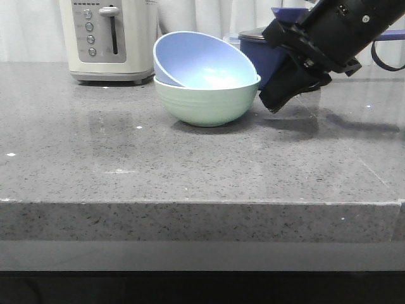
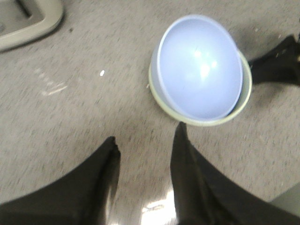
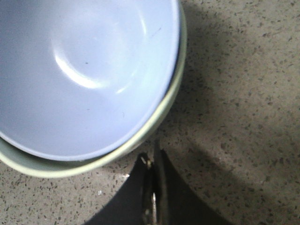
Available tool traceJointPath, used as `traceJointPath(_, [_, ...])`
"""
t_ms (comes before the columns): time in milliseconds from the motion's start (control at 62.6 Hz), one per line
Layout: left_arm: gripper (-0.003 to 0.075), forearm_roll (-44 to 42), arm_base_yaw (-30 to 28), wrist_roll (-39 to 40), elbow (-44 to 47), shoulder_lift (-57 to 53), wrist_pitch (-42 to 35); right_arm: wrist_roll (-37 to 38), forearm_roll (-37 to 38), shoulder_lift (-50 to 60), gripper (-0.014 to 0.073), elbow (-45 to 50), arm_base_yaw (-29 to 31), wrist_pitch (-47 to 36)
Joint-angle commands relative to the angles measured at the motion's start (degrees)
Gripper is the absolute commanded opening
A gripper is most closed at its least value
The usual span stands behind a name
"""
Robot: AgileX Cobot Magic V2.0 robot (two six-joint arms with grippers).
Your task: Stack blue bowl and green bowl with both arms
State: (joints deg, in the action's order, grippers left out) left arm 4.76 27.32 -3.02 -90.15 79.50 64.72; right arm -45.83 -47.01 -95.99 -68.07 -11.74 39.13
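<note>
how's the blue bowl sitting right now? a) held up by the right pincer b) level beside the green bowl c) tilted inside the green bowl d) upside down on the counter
c: the blue bowl rests inside the green bowl, its rim higher on one side.

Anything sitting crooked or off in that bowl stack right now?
Yes. The matte periwinkle-blue bowl sits tilted inside the pale mint-green bowl: its rim rides high on the toaster side and dips towards the right pincer, so it is not nested flat. No spill or damage shows.
</note>
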Motion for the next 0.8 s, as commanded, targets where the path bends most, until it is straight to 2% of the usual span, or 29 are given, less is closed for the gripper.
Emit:
traceJointPath(0, [0.0260, -1.85, -0.16, 1.76, 5.18, -7.99, -3.69, -0.41, -2.39, 2.39, -0.0064, -1.30, 0.03, -1.12])
traceJointPath(224, [0.0260, -2.08, -0.16, 3.02, 18.96, -22.30, -4.76, -0.41, -2.39, 2.41, -0.0064, -1.30, 0.03, -0.35])
traceJointPath(431, [0.0260, -2.08, -0.16, 3.02, 27.76, -32.53, -4.76, 0.76, -0.91, 4.29, -0.0052, -1.57, 0.94, 5.76])
traceJointPath(543, [0.0260, -2.08, -0.16, 3.02, 30.21, -36.40, -5.32, 8.85, 8.08, 7.90, -0.0053, -1.57, 0.76, 7.46])
traceJointPath(591, [0.0260, -2.08, -0.16, 3.02, 30.90, -37.76, -5.41, 13.88, 15.22, 10.23, -0.0053, -1.57, 0.69, 8.27])
traceJointPath(703, [0.0260, -2.08, -0.16, 3.02, 32.14, -39.49, -5.54, 24.30, 26.68, 16.04, -0.0053, -1.50, 0.69, 10.33])
traceJointPath(783, [0.0260, -2.08, -0.16, 3.02, 32.68, -39.66, -6.06, 29.40, 31.39, 20.85, -0.0053, -1.46, 0.69, 12.26])
